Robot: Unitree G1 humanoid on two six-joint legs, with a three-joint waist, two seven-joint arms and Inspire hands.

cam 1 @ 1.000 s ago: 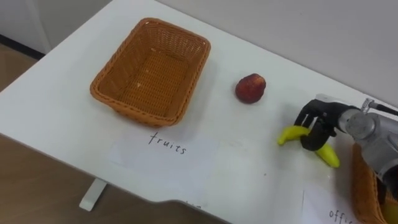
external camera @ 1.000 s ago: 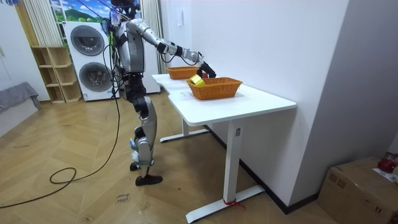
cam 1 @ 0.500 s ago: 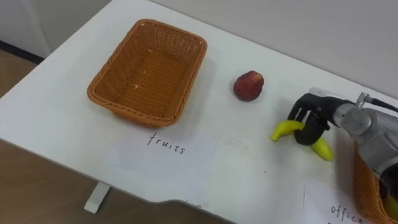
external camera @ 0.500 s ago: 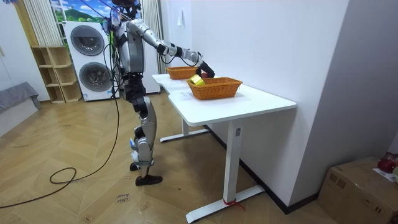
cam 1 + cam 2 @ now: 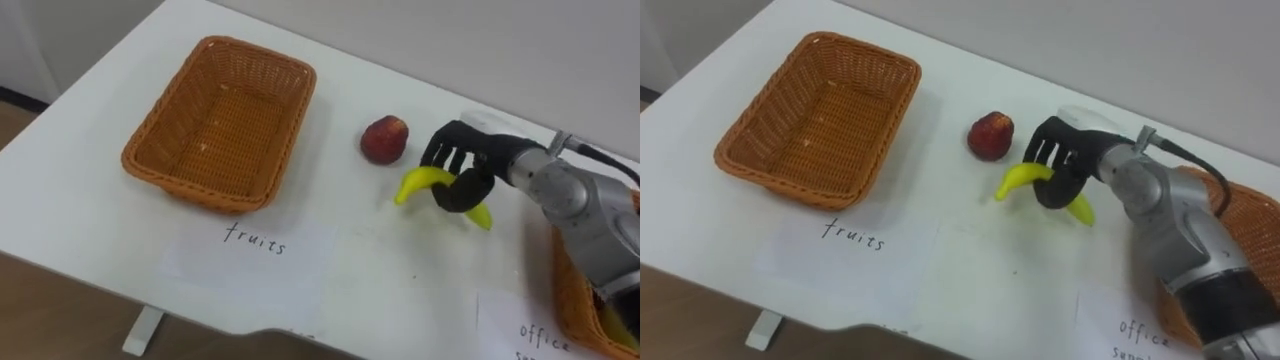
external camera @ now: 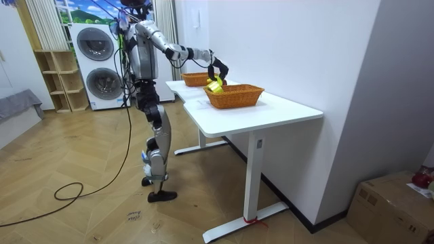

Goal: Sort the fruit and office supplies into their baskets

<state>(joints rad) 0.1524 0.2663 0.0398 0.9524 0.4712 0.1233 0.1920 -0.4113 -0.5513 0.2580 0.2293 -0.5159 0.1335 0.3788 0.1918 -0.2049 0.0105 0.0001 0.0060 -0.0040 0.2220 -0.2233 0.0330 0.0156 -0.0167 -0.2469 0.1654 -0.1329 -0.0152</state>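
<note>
Banana (image 5: 418, 181) centre-right, your right robot hand (image 5: 468, 165) curled round it | red fruit (image 5: 384, 139) just left of hand, on table (image 5: 360, 260) | wicker basket (image 5: 200, 198) upper left, well apart.

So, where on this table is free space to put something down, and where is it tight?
Free: inside the left basket, the table strip between that basket and the red fruit, and the table between the two paper labels. Tight: around the right hand, whose banana hangs close beside the red fruit, and by the right basket.
</note>
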